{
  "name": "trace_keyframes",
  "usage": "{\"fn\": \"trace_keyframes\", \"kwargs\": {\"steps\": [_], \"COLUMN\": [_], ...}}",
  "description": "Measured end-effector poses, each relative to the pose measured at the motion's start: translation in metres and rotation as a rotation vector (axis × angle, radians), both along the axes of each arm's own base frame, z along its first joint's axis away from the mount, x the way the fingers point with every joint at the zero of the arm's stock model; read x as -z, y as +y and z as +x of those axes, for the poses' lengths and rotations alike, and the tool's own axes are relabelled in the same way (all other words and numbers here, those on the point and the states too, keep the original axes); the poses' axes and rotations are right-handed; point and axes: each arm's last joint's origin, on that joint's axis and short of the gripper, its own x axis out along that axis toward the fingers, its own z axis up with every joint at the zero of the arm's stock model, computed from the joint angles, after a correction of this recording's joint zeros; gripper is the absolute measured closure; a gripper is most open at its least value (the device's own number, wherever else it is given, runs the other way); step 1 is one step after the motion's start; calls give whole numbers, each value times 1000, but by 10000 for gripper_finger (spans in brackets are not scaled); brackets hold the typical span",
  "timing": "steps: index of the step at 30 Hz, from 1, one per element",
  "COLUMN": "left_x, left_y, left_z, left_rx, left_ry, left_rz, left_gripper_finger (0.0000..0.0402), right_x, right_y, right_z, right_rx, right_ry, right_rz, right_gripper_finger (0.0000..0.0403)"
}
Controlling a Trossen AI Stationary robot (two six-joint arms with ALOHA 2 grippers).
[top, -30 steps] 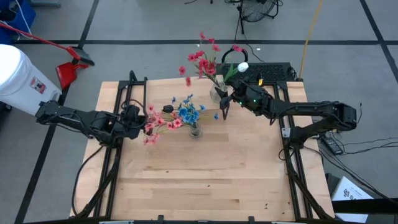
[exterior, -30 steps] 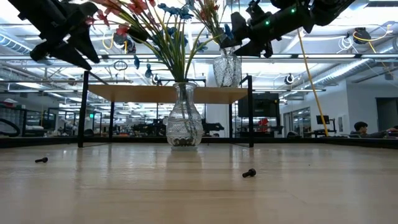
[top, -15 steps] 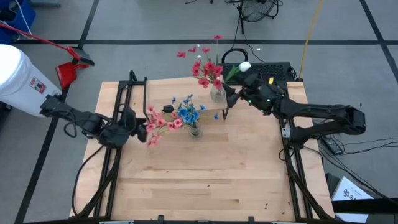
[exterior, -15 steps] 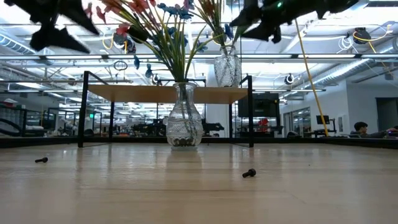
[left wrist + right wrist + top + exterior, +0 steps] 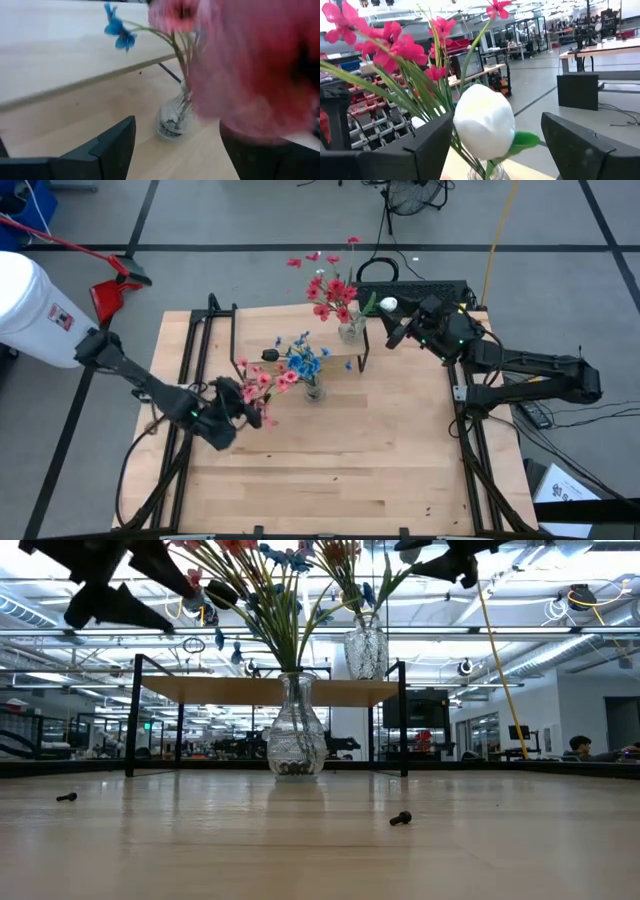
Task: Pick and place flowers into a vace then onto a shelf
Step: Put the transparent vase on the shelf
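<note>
A clear vase point(image 5: 315, 390) point(image 5: 297, 735) stands on the table and holds the blue flowers point(image 5: 303, 360) and the pink-red flowers point(image 5: 258, 383), which lean toward the left. A second vase point(image 5: 350, 332) point(image 5: 366, 648) stands on the wooden shelf point(image 5: 210, 690) and holds the red flowers point(image 5: 332, 288) with a white bud point(image 5: 388, 305) point(image 5: 484, 121). My left gripper point(image 5: 240, 412) point(image 5: 177, 125) is open, just near-left of the pink blossoms, which blur large in its wrist view. My right gripper point(image 5: 397, 336) point(image 5: 497, 117) is open, to the right of the shelf vase and clear of it. My left gripper has pink blossoms point(image 5: 240, 75) right in front of one finger. I cannot tell whether the finger touches them. My right gripper touches nothing.
Two small black screws point(image 5: 400, 818) point(image 5: 66, 797) lie on the tabletop. A small black bud from the table vase's bunch hangs over the shelf. A black device point(image 5: 430, 288) lies beyond the far edge. The near half of the table point(image 5: 330, 480) is bare wood.
My left gripper has moved toward the near edge and a little right, ending below the pink blossoms. My right gripper has drawn back up and to the right, away from the shelf vase. The red bunch has swung about in its vase.
</note>
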Motion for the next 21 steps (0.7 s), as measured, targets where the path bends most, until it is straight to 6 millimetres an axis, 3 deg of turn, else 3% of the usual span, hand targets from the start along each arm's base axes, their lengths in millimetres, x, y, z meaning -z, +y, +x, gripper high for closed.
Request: {"fn": "trace_keyframes", "kwargs": {"steps": [7,13,21], "left_x": [33,54,50], "left_y": [-15,-38,-50], "left_z": [28,53,62], "left_rx": [-104,-106,-246], "left_ry": [-35,-171,-486], "left_rz": [-9,-107,-189], "left_gripper_finger": [110,110,110], "right_x": [3,4,3], "right_y": [1,2,2], "right_z": [-5,-7,-9], "right_rx": [-5,-8,-11], "right_ry": [40,57,54], "right_rz": [38,34,30], "right_gripper_finger": [110,110,110]}}
